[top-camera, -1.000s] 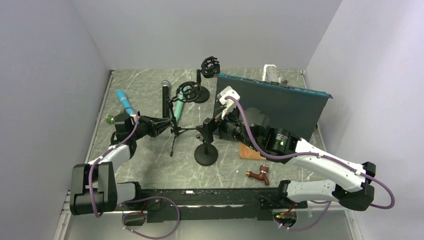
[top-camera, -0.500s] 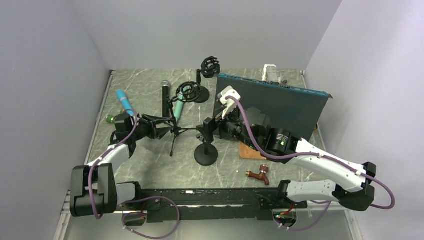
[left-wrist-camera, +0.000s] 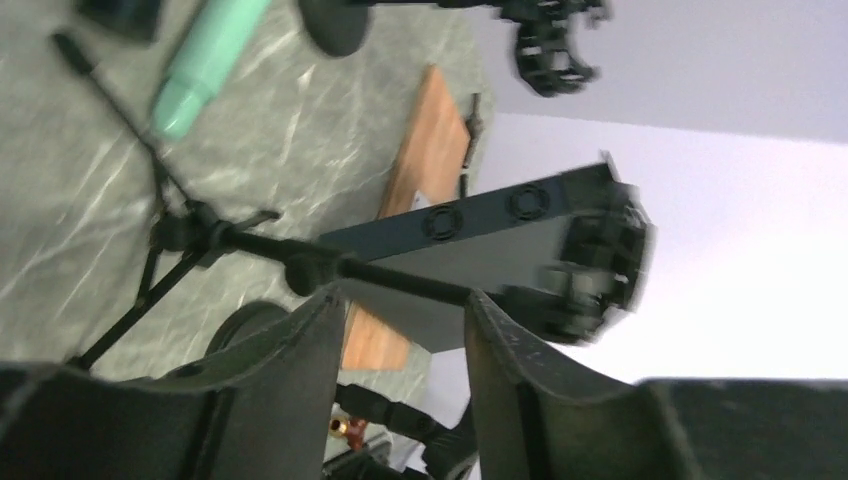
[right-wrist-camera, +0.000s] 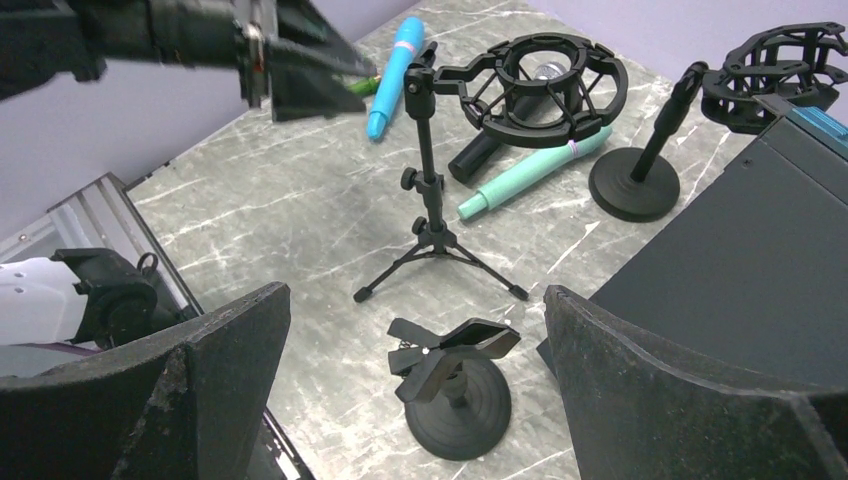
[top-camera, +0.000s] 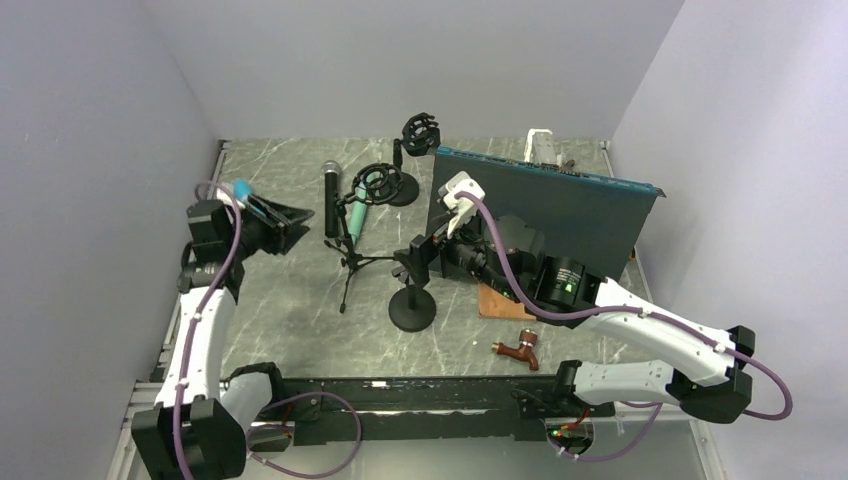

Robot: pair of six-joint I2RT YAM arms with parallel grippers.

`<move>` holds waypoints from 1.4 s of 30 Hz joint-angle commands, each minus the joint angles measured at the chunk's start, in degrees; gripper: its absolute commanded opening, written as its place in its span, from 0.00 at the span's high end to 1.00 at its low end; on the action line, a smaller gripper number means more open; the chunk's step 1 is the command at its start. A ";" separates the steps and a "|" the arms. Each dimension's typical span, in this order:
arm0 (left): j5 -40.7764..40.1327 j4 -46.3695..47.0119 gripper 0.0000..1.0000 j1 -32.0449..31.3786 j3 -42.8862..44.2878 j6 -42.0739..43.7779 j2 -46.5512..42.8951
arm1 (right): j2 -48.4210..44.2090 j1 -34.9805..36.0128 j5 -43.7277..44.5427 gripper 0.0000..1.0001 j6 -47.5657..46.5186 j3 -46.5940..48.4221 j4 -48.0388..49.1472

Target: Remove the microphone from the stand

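Mint-green microphone (top-camera: 356,216): lying flat by the tripod stand (right-wrist-camera: 432,238), mid-table. Left gripper (top-camera: 300,217): held spread and empty, left of the stand, apart from it. Right gripper (right-wrist-camera: 415,300): spread wide, empty, above a clip stand (right-wrist-camera: 455,385).

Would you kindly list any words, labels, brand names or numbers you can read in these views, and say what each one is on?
None: no word, number or logo is legible in any view.
The teal microphone, the blue microphone and the dark panel show no readable marking. Any print on them is too small or blurred to make out.
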 commanded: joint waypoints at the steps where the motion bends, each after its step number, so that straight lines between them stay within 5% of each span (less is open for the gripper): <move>1: 3.89 1.55 0.47 -0.10 8.60 12.57 -2.20 | -1.54 -0.24 -0.01 0.00 -0.37 0.34 2.24; 3: 6.31 5.81 0.46 -0.84 10.62 13.59 -2.54 | -1.25 -0.22 -0.38 0.00 -0.34 0.37 2.50; 7: 9.16 10.91 0.72 -5.32 16.15 15.34 -0.71 | -0.70 -0.27 -1.09 0.00 -0.04 0.69 2.96; 13: 11.24 15.85 0.52 -16.00 23.38 17.78 5.59 | -0.81 -0.24 -1.06 0.00 0.32 0.95 2.59; 22: 11.16 21.62 0.38 -18.77 22.03 17.65 9.80 | -2.49 -0.24 -0.06 0.00 0.96 0.30 1.84; 42: 7.45 18.93 0.36 -18.85 5.59 21.39 6.83 | -2.35 -0.20 -0.39 0.00 1.26 0.10 2.18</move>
